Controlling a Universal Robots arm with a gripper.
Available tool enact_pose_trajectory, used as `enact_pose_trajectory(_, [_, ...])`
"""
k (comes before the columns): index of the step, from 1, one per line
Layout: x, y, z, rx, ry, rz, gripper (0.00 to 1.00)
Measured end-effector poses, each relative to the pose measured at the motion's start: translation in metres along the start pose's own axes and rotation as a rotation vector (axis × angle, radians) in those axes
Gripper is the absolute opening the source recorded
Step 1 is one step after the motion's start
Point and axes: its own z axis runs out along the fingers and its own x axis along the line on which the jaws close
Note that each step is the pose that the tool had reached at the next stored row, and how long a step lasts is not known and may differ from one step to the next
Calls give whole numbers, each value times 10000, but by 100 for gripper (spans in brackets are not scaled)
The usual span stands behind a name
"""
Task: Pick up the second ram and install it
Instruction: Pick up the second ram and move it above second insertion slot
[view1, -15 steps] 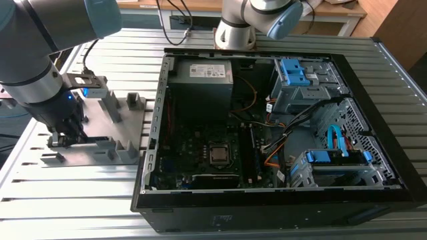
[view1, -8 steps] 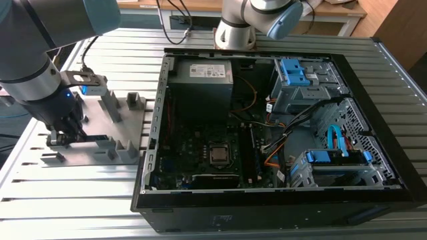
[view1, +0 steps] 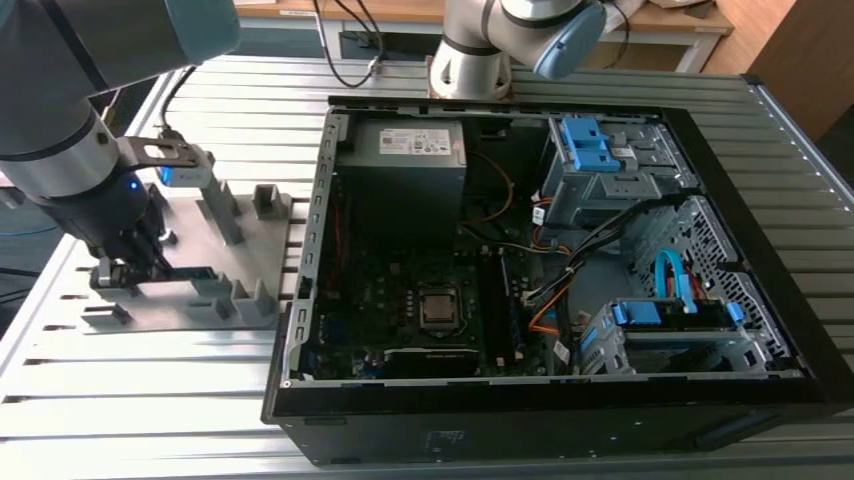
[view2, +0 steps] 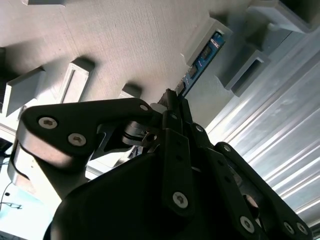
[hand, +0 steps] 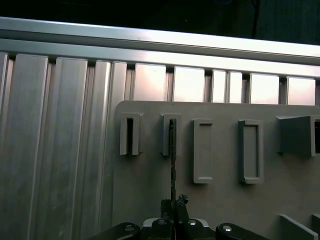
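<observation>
Second ram (view2: 202, 59), a long, thin, flat memory stick with a dark blue board, stands on its edge in the gray plastic holder tray (view2: 125, 40). It has not been lifted out yet. In the first wrist view it looks like one thin dark line (hand: 173, 160), because the camera looks along its edge. Its far end sits in the slot of a small gray upright block (hand: 165, 137).

The black metal gripper (view2: 172, 96) is at the near end of the stick. Its jaws are very close together with that end between them, so they look to be pinching the stick. I cannot see if the grip is tight.

I think the stick is very light and stiff. It will not bend or flop. It is also thin and easy to break, and its flat sides may be a bit slippery. The best place to hold it is on its two flat sides near the top edge, with a soft, even squeeze. It should come straight up out of the slots, not at a slant, so it does not catch.

More gray blocks stand around it on the tray. The tray rests on a silver ribbed metal table (view1: 134, 420). Close beside the tray, on the exterior view's right, lies a big black computer case (view1: 561, 430) with its side open and a dark board (view1: 400, 300) inside.
</observation>
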Motion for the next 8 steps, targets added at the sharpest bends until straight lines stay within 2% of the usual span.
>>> enact_pose_trajectory(8, [-4, 2, -63, 2, -27, -1, 14])
